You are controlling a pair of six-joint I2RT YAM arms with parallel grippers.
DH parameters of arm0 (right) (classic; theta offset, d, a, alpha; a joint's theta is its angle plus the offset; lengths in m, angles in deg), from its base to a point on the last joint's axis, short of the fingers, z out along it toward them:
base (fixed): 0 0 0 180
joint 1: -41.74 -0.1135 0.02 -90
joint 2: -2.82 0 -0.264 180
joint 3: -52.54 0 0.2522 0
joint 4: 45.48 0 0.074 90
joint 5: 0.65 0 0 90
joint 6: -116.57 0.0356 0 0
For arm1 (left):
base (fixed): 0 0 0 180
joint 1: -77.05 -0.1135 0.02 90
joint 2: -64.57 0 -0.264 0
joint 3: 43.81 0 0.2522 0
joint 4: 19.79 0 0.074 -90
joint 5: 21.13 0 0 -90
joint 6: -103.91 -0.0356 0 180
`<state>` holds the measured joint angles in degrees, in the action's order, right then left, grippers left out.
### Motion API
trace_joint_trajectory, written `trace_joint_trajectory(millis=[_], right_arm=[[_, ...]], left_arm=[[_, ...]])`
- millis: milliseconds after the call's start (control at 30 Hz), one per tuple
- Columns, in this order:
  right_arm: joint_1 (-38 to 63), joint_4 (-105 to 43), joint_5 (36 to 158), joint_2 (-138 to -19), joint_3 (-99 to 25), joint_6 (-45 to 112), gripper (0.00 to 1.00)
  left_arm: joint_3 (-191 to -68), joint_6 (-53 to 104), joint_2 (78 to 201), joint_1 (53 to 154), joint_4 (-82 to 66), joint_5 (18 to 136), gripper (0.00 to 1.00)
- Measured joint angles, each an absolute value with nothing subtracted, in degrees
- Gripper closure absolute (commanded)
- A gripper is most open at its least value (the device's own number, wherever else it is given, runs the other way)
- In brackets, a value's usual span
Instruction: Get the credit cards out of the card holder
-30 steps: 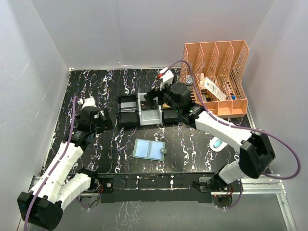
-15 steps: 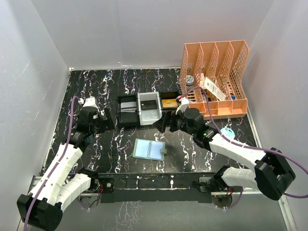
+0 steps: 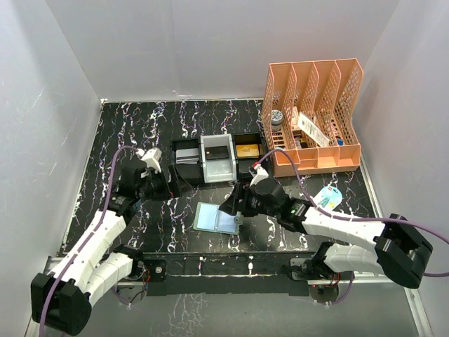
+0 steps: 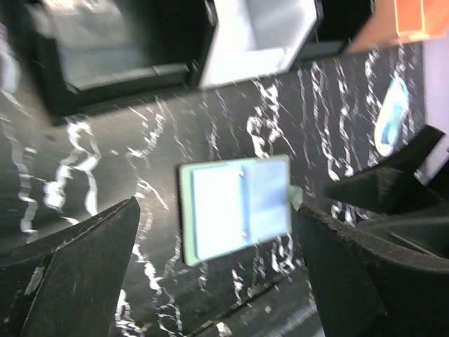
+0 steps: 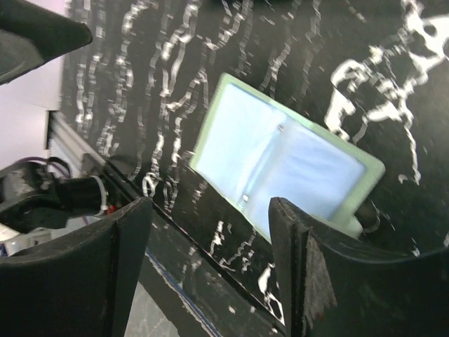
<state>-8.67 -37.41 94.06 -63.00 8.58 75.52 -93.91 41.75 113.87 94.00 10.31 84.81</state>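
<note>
Right arm (image 3: 337, 223) swung down to open card holder (image 3: 216, 217).

This is a robotics lab test cell. 3 plain white panels (image 3: 210, 49) are enclosing a black marbled desk (image 3: 133, 133). 2 white robot arms, the left arm (image 3: 98, 228) and the right arm (image 3: 337, 221), are standing bolted to a metal rail (image 3: 55, 262) at the near edge, with purple cables (image 3: 106, 184) looping along them. Staged office items are sitting on the desk: an orange file rack (image 3: 316, 84), trays (image 3: 217, 158) and a card holder (image 3: 216, 217).
</note>
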Motion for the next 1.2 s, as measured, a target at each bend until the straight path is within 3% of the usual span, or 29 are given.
trace_joint_trajectory(millis=[167,500,867,1200], right_arm=[[-11.6,-31.1,89.1,-63.0,8.6,79.1,0.47],[-16.2,-28.9,88.3,-66.7,7.8,80.7,0.52],[-18.3,-20.7,80.2,-76.7,-1.8,81.6,0.52],[-18.2,-13.7,73.5,-79.2,-2.2,84.4,0.52]], left_arm=[[-88.6,47.7,117.1,96.8,5.1,92.7,0.15],[-86.5,53.7,123.2,108.9,-0.2,90.0,0.25],[-85.6,56.0,126.9,110.5,-1.1,87.0,0.29],[-85.6,56.4,130.4,111.4,-3.0,86.8,0.32]])
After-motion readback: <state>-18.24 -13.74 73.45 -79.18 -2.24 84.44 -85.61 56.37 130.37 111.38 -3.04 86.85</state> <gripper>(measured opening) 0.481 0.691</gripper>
